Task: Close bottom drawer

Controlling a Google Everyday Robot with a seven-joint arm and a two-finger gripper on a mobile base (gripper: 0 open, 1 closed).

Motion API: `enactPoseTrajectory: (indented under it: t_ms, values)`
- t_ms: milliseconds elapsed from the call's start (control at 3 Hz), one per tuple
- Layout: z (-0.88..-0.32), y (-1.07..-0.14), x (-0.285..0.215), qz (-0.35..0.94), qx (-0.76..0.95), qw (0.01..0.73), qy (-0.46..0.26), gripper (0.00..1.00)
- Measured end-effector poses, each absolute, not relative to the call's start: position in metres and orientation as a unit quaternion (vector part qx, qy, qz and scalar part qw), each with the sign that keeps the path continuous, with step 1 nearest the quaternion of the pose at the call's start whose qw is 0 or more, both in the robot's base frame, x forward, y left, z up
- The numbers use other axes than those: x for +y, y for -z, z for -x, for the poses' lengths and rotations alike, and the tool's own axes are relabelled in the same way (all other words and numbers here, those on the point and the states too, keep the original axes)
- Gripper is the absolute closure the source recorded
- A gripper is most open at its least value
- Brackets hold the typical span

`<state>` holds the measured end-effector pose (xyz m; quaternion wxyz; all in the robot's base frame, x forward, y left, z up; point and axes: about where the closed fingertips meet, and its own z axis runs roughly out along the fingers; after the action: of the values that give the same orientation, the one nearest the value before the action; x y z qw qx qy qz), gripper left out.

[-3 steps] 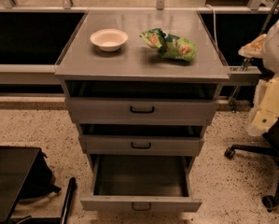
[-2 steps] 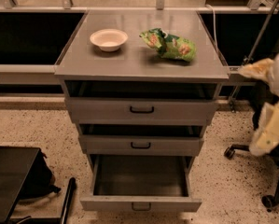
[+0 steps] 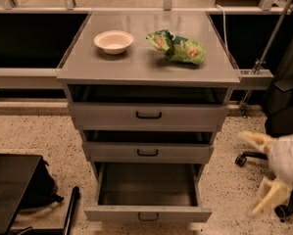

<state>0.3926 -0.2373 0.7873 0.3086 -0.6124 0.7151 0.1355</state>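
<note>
Bottom drawer [image 3: 116, 213] stands pulled out. It is rigid grey metal, probably light (looks empty) — push the flat front by its handle [image 3: 148, 216]. Gripper [image 3: 250, 174], spread wide, hangs at right.

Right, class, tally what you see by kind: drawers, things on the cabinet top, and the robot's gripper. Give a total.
Drawers: 3 (top drawer, middle drawer, bottom drawer pulled out)
Bowls: 1, a white bowl
Snack bags: 1, a green bag
Grippers: 1, the gripper, open, low at the right, clear of the cabinet
Total: 6
</note>
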Motion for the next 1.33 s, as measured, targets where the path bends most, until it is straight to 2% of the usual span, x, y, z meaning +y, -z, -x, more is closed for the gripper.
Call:
enactPoseTrajectory:
  t_ms: [333, 667, 1000, 1333]
  values:
    - [-0.371, -0.684, -0.232, 0.654, 0.691, 0.281, -0.122, 0.0]
    - [-0.339, -0.57, -0.219, 0.692, 0.678, 0.215, -0.123, 0.0]
    - [-0.321, -0.469, -0.211, 0.685, 0.697, 0.16, -0.138, 0.0]
    - [-0.326, -0.39, -0.213, 0.656, 0.724, 0.141, -0.16, 0.0]
